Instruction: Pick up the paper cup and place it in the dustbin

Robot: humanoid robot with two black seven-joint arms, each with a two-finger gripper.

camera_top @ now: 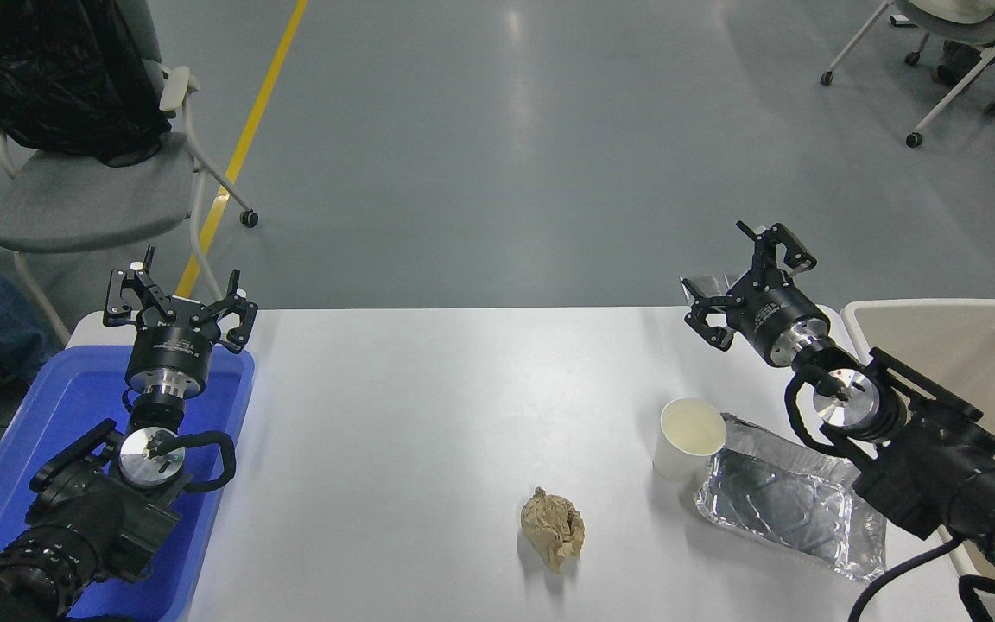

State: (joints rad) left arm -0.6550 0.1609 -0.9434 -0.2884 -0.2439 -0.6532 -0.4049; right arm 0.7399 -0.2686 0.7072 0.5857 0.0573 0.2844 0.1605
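The white paper cup (686, 437) stands upright on the white table, right of the middle, its open mouth showing a cream inside. The cream-beige dustbin (938, 309) stands at the table's right edge. My right gripper (744, 275) is open and empty, raised over the table's far edge, beyond the cup and to the left of the dustbin. My left gripper (178, 298) is open and empty, parked over the blue tray at the lower left.
A shiny foil tray (787, 505) lies just right of the cup, touching it. A crumpled brown paper ball (553, 529) lies in front, near the middle. A blue plastic tray (48, 432) sits at the left edge. Chairs stand on the floor beyond the table.
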